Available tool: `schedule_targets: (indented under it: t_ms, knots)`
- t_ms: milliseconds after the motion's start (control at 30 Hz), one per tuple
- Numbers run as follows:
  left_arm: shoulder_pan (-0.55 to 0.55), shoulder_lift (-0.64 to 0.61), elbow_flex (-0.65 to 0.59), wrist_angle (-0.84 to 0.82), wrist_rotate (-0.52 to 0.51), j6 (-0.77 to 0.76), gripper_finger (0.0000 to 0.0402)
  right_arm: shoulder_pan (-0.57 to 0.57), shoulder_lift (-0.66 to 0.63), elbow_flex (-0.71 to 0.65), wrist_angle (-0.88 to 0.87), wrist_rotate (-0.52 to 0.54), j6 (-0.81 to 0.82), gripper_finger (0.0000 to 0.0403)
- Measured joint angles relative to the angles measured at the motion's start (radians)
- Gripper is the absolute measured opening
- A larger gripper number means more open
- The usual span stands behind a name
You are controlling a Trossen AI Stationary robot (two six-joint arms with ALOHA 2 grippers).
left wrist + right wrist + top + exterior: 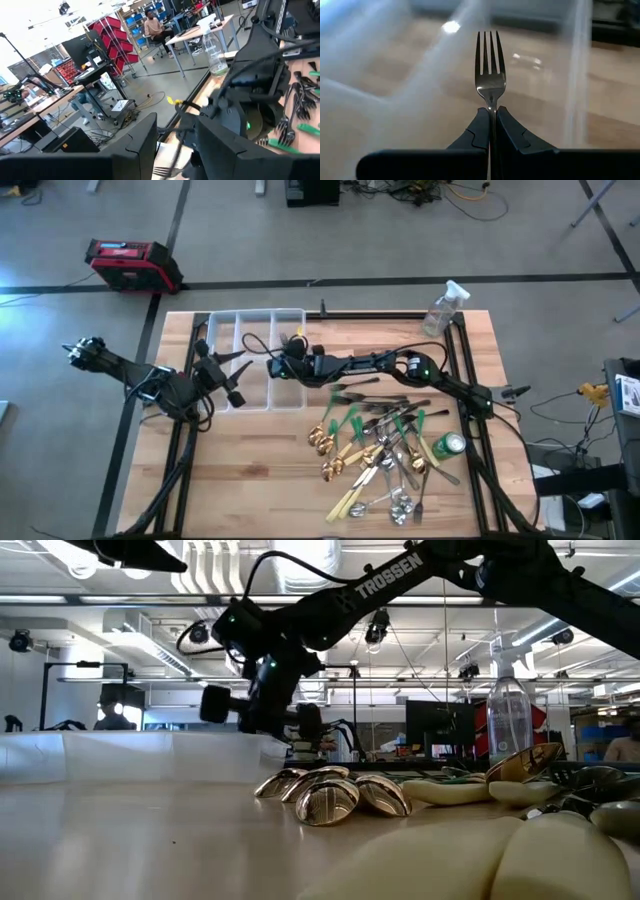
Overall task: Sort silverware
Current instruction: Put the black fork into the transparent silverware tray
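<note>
Pinching a fork (490,82) by its neck over the tray (222,320), the right gripper (491,117) risks dropping it askew across a divider; left gripper (222,378) waits beside, fingers apart

Dark matte arms, white TROSSEN lettering on right arm (400,578), black cables looped, green LED, angular black fingers (481,131).

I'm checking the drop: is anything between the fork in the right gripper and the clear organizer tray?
Nothing visible blocks it. The right gripper, shut on the fork, hangs over the clear tray, with only tray walls and wood showing past the tines. The left gripper sits at the tray's other side, apart from the fork.
</note>
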Motion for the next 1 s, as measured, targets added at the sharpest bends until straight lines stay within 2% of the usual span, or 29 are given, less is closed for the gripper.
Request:
schedule_targets:
  t_ms: [133,367,467,600,700,833,1000]
  knots:
    - [0.0,0.02,0.017,-0.002,0.009,-0.011,0.0119,-0.006,-0.004,0.003,-0.154,0.015,0.054,0.0]
    - [0.0,0.047,0.02,-0.012,0.017,-0.004,0.0121,-0.009,-0.04,0.001,-0.324,0.028,0.025,0.0]
    - [0.0,0.056,0.02,-0.014,0.017,-0.004,0.0119,-0.005,-0.047,-0.001,-0.295,0.027,0.017,0.0]
    - [0.0,0.067,0.017,-0.014,0.018,-0.006,0.012,0.007,-0.037,-0.001,-0.171,-0.007,0.011,0.0]
    - [0.0,0.074,0.015,-0.018,0.05,0.008,0.0123,0.009,-0.018,-0.003,-0.137,-0.04,0.063,0.0]
    - [0.0,0.079,0.015,-0.028,0.114,0.003,0.0128,0.002,-0.007,-0.003,-0.143,-0.021,0.113,0.0]
    - [0.0,0.079,0.015,-0.081,0.116,-0.027,0.0133,0.002,0.001,-0.003,-0.152,-0.013,0.113,0.0]
